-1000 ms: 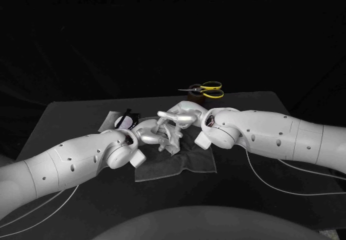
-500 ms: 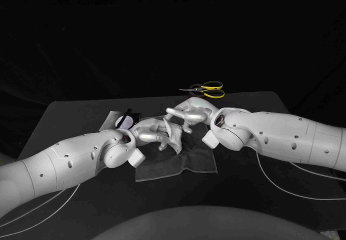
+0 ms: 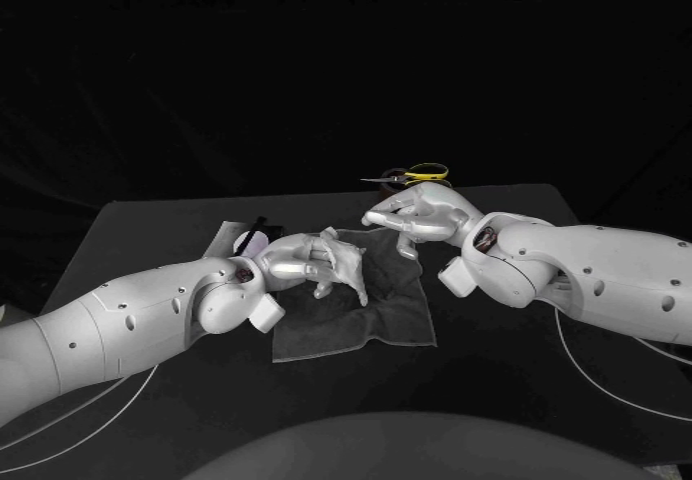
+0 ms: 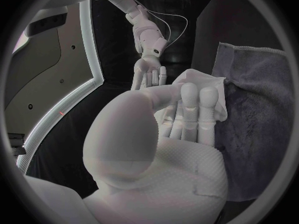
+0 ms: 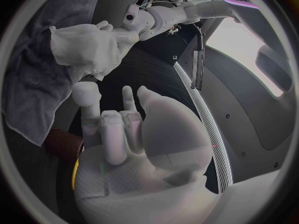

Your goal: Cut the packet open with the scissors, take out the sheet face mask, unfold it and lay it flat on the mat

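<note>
My left hand [image 3: 310, 262] holds the white folded face mask [image 3: 346, 242] above the far left part of the grey mat [image 3: 361, 315]. In the left wrist view the mask [image 4: 202, 77] lies bunched under my fingertips [image 4: 190, 92] with the mat [image 4: 255, 134] below. My right hand [image 3: 418, 212] hovers past the mat's far edge, fingers loosely bent, with nothing in them. From the right wrist, that hand [image 5: 118, 129] faces the left hand [image 5: 118, 37] and the mask [image 5: 81, 45]. The yellow-handled scissors [image 3: 418, 175] lie at the table's far edge, just behind the right hand.
The cut packet [image 3: 235, 236] lies on the table behind my left forearm, left of the mat. A brown object [image 5: 62, 147] sits close beside the right hand, near the scissors. The black table [image 3: 144, 230] ends just past the scissors.
The right hand let go of the mask and drew back and to the right, toward the scissors. The left hand kept the mask and shifted a little left over the mat.
</note>
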Robot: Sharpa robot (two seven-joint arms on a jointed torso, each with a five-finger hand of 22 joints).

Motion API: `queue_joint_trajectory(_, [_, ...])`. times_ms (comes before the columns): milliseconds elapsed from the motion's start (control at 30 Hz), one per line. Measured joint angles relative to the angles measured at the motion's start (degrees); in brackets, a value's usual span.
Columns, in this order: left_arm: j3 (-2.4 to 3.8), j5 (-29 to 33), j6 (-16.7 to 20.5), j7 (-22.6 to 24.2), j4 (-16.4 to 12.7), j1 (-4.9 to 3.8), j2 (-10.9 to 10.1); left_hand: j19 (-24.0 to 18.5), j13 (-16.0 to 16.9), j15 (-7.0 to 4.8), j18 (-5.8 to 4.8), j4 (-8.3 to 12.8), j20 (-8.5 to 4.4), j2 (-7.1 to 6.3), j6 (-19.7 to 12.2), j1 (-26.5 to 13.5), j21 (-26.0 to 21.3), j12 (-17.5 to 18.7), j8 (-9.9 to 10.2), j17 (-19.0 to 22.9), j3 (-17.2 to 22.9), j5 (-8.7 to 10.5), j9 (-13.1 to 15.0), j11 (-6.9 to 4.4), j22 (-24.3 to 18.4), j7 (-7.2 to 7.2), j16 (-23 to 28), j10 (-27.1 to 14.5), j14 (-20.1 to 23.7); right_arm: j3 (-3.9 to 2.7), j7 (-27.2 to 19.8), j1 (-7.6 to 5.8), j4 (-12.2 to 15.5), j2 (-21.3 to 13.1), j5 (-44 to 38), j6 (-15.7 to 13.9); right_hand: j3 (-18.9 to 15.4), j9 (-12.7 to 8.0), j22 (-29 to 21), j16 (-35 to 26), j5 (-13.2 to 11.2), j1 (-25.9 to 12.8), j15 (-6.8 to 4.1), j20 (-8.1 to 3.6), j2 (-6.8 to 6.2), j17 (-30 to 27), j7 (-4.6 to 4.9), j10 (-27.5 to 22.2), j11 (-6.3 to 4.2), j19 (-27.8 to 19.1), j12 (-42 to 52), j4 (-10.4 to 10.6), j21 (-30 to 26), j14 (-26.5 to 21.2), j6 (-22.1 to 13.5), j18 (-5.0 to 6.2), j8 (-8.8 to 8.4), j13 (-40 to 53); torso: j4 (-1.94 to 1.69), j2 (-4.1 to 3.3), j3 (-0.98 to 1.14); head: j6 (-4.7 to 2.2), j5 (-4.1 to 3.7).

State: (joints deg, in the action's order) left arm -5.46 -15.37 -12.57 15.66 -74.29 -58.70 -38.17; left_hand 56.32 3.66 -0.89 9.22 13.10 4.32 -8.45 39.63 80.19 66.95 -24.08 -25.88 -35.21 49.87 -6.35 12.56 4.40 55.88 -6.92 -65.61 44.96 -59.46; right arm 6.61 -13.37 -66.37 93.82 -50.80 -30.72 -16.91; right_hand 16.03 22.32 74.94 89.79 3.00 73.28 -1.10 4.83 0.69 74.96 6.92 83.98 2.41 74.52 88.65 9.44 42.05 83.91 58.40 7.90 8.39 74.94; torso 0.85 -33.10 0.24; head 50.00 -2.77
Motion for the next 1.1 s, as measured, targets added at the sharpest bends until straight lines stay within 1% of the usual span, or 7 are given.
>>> queue_joint_trajectory(233, [0.65, 1.9, -0.6, 0.2, -2.1, -0.03, -1.3, 0.0, 0.0, 0.0, -0.01, -0.7, 0.0, 0.67, 0.0, -0.7, 0.0, 0.7, 0.0, 0.6, -1.7, 2.94, -0.3, 0.33, 0.0, 0.0, -1.1, 0.3, 0.0, 0.0, 0.1, -0.04, 2.0, -2.7, -1.7, -0.1, 1.8, 0.0, 0.0, -0.1, 0.0, 2.3, 0.01, 0.0, -1.65, 0.0, -0.31, 0.0, -0.01, 0.4, 0.0, -3.9, 0.7, 0.0, 0.7, -0.07, 0.0, 0.0, -0.05, -0.02, 0.01, 0.0, 0.18])
queue_joint_trajectory(400, [0.81, 3.8, -1.1, 0.2, -3.2, -0.04, -1.7, 0.2, 0.0, 0.0, -0.02, -0.9, 0.2, 0.67, 0.0, -0.7, -0.2, 1.0, 0.0, 0.7, -2.2, 3.03, -0.4, 0.32, -0.2, 0.0, -1.1, 0.7, 0.0, 0.14, 0.3, 0.25, 4.2, -4.3, -7.7, -1.1, 3.3, -0.1, 0.0, 0.0, 0.1, 3.7, -0.03, -0.22, -3.0, -0.1, -0.4, 0.0, -0.06, 0.6, 0.0, -7.1, 1.1, 0.0, 1.4, -0.41, 0.04, 0.0, -0.07, -0.02, -0.03, 0.0, 0.23])
queue_joint_trajectory(500, [0.85, 4.9, -1.2, 0.2, -3.6, -0.04, -1.9, 0.2, 0.0, 0.0, -0.02, -1.2, 0.2, 0.9, 0.2, -0.9, -0.3, 1.2, 0.0, 0.8, -2.5, 3.03, -0.5, 0.52, -0.5, -0.21, -1.3, 0.9, 0.0, 0.23, 0.5, 0.56, 5.4, -5.0, -12.5, -2.3, 4.1, -0.2, 0.0, 0.0, 1.2, 4.2, -0.24, -0.22, -3.59, -0.1, -0.37, 0.2, -0.26, 0.6, 0.0, -8.8, 1.2, 0.2, 2.0, -0.42, 0.26, 0.0, -0.07, -0.02, -0.04, 0.0, 0.23])
queue_joint_trajectory(533, [0.86, 5.3, -1.2, 0.2, -3.7, -0.04, -2.1, 0.2, 0.0, 0.0, -0.02, -1.1, 0.2, 0.9, 0.2, -0.9, -0.5, 1.2, 0.0, 0.9, -2.6, 3.03, -0.5, 0.52, -0.5, -0.22, -1.3, 0.9, 0.0, 0.27, 0.7, 0.75, 5.9, -5.2, -14.8, -3.1, 4.4, -0.3, 0.0, 0.0, 1.5, 4.2, -0.24, -0.22, -3.63, -0.1, -0.37, 0.2, -0.26, 0.6, 0.0, -9.1, 1.2, 0.2, 2.0, -0.42, 0.26, 0.0, -0.07, -0.02, -0.04, 0.0, 0.24])
queue_joint_trajectory(667, [0.87, 6.7, -1.2, 0.2, -4.0, -0.03, -2.4, 0.2, 0.0, 0.0, -0.02, -1.2, 0.2, 0.9, 0.1, -0.9, -0.8, 1.5, 0.0, 1.0, -3.1, 3.03, -0.6, 0.63, -0.7, -0.34, -1.3, 1.0, 0.0, 0.37, 1.0, 1.54, 7.4, -5.7, -22.7, -5.8, 5.6, -0.6, 0.0, 0.0, 3.4, 3.5, -0.24, -0.22, -5.37, 0.0, -0.27, 0.2, -0.26, 0.6, -0.7, -10.9, 0.8, 0.2, 2.3, -0.43, 0.25, 0.0, -0.07, -0.02, -0.04, 0.0, 0.37])
queue_joint_trajectory(767, [0.88, 7.5, -1.2, 0.1, -4.2, -0.03, -2.5, 0.4, 0.0, 0.53, -0.04, -1.4, 0.45, 0.83, -0.2, -1.6, -1.2, 1.7, 0.4, 1.3, -4.0, 3.03, -0.8, 0.93, -1.1, -1.06, -1.6, 1.3, 0.1, 0.41, 1.2, 2.03, 8.4, -5.7, -28.3, -8.0, 6.0, -0.7, 0.0, 0.0, 3.5, 3.3, -0.24, -0.22, -5.76, 0.0, -0.33, 0.2, -0.26, 0.6, -1.3, -11.5, -0.1, 0.2, 2.6, -0.44, 0.25, 0.0, -0.09, -0.03, -0.03, 0.0, 0.46])
queue_joint_trajectory(1100, [0.88, 10.1, -1.1, -0.2, -4.7, -0.03, -2.7, 0.4, 0.0, 0.83, -0.42, -2.0, 0.82, 0.37, -0.2, -2.0, -2.2, 2.2, 0.4, 1.7, -5.9, 3.03, -1.0, 1.28, -1.7, -1.08, -2.2, 1.4, 0.0, 0.47, 1.9, 3.15, 10.9, -4.8, -46.0, -16.8, 6.2, -1.0, 0.0, 0.0, 3.8, 2.1, -0.23, -0.21, -6.97, 0.0, -0.29, 0.2, -0.26, 0.6, -1.3, -12.0, -0.1, 0.2, 2.9, -0.48, 0.25, 0.0, -0.11, -0.03, -0.03, 0.0, 0.73])
